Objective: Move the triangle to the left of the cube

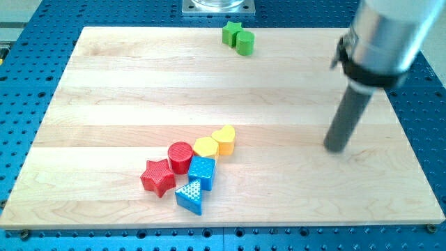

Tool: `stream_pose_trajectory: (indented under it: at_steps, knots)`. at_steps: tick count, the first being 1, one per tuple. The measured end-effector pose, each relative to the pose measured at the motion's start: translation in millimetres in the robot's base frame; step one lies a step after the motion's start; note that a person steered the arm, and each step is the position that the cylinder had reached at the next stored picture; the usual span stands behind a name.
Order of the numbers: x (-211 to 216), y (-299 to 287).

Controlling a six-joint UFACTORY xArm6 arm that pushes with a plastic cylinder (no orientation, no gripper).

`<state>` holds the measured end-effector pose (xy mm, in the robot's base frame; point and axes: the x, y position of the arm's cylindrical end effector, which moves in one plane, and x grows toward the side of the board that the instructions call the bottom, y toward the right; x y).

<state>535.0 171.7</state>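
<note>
The blue triangle block (189, 196) lies near the view's bottom, just below and slightly left of the blue cube (202, 171), touching it. My tip (336, 148) is far to the view's right of both, well apart from every block. A red star (158, 177) sits left of the triangle. A red cylinder (180, 156) sits above the star. A yellow hexagon-like block (205, 147) and a yellow heart (224, 139) lie above the cube.
A green star (231, 33) and a green cylinder (245, 42) stand together at the view's top centre. The wooden board (104, 84) rests on a blue perforated base. A metal mount shows at the top edge.
</note>
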Motion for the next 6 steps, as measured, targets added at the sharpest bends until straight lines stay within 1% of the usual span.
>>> stream_pose_trajectory:
  at_steps: [1, 2, 3, 4, 5, 6]
  knots:
    - [83, -35]
    - [84, -51]
    - [84, -103]
    - [84, -116]
    - [83, -210]
    - [62, -274]
